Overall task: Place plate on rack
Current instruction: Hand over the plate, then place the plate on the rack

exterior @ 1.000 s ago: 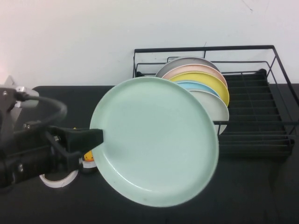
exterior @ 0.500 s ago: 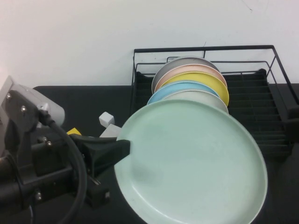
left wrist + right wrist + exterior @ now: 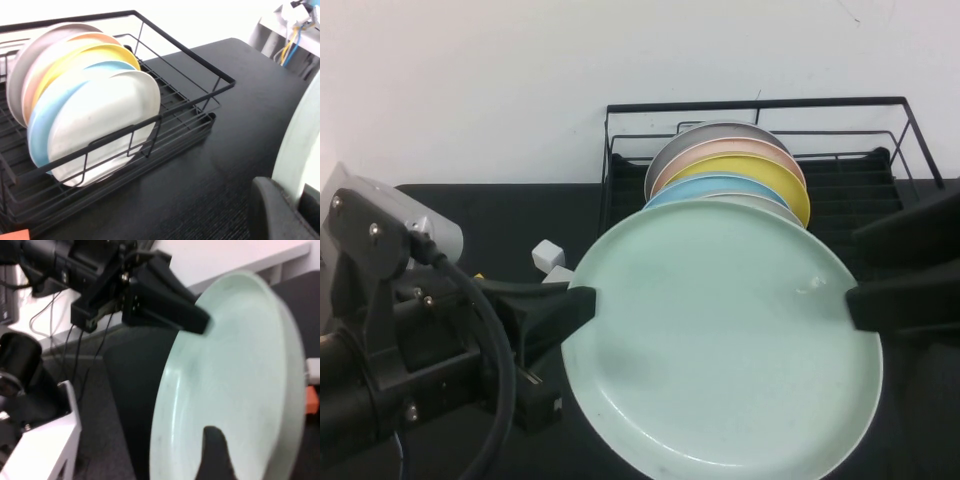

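The pale mint-green plate (image 3: 720,340) hangs in the air in front of the black wire rack (image 3: 760,103), tilted face-up toward the camera. My left gripper (image 3: 582,305) is shut on its left rim; the left wrist view shows the rim (image 3: 300,150) pinched between the pads. My right gripper (image 3: 855,285) is at the plate's right rim, open, with one finger (image 3: 214,445) over the plate's face (image 3: 235,365) and the other in view just beyond the rim. The rack (image 3: 185,47) holds several upright plates.
The rack's plates are grey, pink, yellow (image 3: 760,175), light blue and off-white (image 3: 110,120), filling its left part. Bare slats (image 3: 880,220) lie to their right. A small white cube (image 3: 548,254) sits on the black table, left of the rack.
My right gripper has come into view from the right and reached the plate's right rim. My left gripper has shifted the plate slightly up and toward the rack.
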Controlling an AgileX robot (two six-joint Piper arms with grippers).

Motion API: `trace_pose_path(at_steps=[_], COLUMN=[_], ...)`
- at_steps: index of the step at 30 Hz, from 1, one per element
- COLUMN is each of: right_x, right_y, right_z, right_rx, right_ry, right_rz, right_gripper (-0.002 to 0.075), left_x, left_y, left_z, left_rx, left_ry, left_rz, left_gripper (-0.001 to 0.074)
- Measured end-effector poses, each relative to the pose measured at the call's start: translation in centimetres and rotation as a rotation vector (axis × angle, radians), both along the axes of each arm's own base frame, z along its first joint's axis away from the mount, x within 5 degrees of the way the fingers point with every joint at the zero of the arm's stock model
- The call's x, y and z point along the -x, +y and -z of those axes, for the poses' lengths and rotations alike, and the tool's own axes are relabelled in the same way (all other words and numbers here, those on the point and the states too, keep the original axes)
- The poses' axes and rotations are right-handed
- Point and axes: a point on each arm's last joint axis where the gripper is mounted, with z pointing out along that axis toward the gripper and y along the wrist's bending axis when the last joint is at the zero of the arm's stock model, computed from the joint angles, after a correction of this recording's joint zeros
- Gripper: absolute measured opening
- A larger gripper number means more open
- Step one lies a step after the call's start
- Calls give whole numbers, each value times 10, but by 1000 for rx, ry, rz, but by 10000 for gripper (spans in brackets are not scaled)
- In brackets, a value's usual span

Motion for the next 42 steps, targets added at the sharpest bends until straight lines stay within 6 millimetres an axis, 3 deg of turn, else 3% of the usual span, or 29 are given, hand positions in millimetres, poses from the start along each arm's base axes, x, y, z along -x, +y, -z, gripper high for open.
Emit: trace_pose_path(at_steps=[6,9,13,18,24,30,33,38,42], right_x=[-15,-22,-31,-41,-51,-66,-74,-83,-84], right_y=[19,31,41,42,41,37,35,31,30], right_z=[20,33,48,52,36,2,-10,-26,-41], right_rx=[20,36,62,87,158,220,284,376,382], right_ry=[111,178,232,168,-26,-268,-383,-499,-565], right_rz=[-62,-100,-119,-88,-91,-37,-24,-22,-17], right_gripper=[434,373,187,175,151,150,149,149,148], left_x=[0,0,0,0,3,8,12,14,9], left_y=[0,0,-1,0,-1,0,2,10,24], left_z=[0,-1,-1,1,0,-4,-8,-15,-24], left_rx=[5,16,23,6,20,57,76,119,160], left_ry=[2,9,14,7,27,47,38,13,-48], left_rz=[-3,-5,0,4,22,23,22,-56,-225], left_gripper=[4,4,6,9,73,269,319,312,179])
